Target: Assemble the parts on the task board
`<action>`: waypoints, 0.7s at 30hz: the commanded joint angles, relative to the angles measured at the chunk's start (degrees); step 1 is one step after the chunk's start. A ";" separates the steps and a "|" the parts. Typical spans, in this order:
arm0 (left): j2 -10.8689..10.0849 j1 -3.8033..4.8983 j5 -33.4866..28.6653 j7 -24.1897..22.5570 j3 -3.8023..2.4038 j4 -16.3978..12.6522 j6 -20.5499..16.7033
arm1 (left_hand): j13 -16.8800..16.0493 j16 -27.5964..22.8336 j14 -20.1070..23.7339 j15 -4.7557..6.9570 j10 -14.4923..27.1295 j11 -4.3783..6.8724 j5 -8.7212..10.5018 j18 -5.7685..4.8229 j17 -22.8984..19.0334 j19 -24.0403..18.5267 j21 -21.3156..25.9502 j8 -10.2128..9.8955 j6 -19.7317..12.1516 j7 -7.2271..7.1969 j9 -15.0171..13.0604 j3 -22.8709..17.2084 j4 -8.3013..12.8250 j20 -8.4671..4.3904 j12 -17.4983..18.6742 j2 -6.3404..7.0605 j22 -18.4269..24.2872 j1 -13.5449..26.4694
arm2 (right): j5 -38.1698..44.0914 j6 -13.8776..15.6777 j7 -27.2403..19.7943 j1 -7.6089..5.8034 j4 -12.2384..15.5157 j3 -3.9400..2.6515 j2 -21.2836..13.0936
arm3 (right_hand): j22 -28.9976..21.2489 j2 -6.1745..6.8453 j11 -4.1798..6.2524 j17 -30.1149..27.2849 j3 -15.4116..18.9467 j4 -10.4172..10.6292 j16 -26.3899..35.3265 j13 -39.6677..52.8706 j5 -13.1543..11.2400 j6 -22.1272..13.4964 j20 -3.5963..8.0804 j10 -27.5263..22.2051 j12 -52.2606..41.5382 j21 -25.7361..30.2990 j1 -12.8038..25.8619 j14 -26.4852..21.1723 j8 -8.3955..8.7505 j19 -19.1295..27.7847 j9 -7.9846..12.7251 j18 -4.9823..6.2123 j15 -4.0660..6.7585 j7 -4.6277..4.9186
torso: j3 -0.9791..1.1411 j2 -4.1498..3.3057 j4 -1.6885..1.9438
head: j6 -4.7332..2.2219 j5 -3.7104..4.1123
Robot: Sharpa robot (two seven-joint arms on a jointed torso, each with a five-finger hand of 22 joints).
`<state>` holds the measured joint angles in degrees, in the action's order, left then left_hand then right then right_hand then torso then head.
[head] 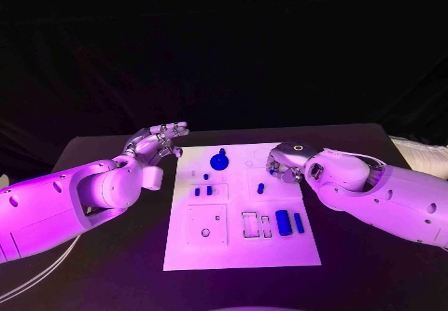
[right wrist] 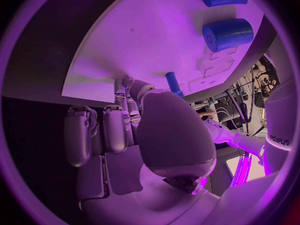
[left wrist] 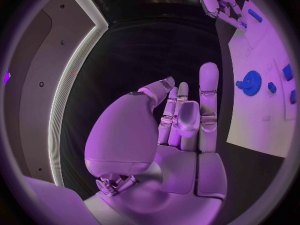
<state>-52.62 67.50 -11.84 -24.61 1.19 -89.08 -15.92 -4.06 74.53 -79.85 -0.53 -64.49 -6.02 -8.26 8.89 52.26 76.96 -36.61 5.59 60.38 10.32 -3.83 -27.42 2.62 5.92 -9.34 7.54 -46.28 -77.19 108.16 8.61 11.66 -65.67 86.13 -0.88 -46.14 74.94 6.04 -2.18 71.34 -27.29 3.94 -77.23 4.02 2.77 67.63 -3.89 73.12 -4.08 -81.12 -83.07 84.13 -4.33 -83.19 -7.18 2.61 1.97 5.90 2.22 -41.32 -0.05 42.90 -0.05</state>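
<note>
Black table (head: 112, 259) is carrying the white board (head: 241, 249) with blue parts, among them a gear (head: 219, 160). Left hand (head: 160, 140) is hovering spread and empty; right hand (head: 285, 163) is pinching a small blue peg (right wrist: 173, 82). "Sharpa" is showing on the arm.

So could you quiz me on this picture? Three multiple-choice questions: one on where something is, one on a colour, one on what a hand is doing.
1. Where does the gear-shaped part lie?
A. On the far half of the task board
B. On the black table beside the board
C. In the left hand

2. What colour are the small parts?
A. Red
B. Blue
C. Yellow

3. What is the left hand doing?
A. Gripping a cylinder
B. Pressing on the board
C. Holding nothing, fingers apart, off the board's edge

Answers: 1 A, the head view shows it on the board's far part. 2 B, every piece shows blue. 3 C, the left wrist view shows an empty palm.
</note>
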 commanded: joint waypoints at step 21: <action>-0.10 0.03 0.24 -0.07 -0.03 0.40 0.78 | 0.12 -0.33 0.73 -0.27 0.93 -0.14 0.07 1.10 -0.40 -0.48 0.47 -0.46 -0.87 0.17 0.07 0.10 0.49 0.11 -0.45 0.07 0.31 -0.21 | -1.17 4.95 -1.66 0.12 5.09 -0.45 -2.81 | 2.17 -0.19 -0.12 0.11 -0.50 -0.02 -0.29 -0.03 0.01 0.32 -0.03 0.49 0.28 -0.42 0.57 3.06 -0.16 -0.34 -0.09 0.44 0.24 0.17 | -0.03 0.03 -0.06 | -0.14 -0.41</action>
<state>-52.72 67.50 -11.82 -24.51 1.19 -88.67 -15.87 -4.02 74.53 -79.54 -0.84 -63.95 -6.15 -8.26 8.89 51.94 76.96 -36.37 5.38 59.85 10.43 -3.84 -27.26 2.78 5.92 -9.56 7.54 -46.03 -77.19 107.03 12.34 10.70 -65.52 90.68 -1.28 -48.75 74.92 5.81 -2.37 71.41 -27.61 3.94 -77.22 4.08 2.51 67.63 -3.89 73.30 -4.09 -81.43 -82.84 84.13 -4.40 -83.19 -7.17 2.61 1.96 6.03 2.22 -41.28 -0.13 42.62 -0.38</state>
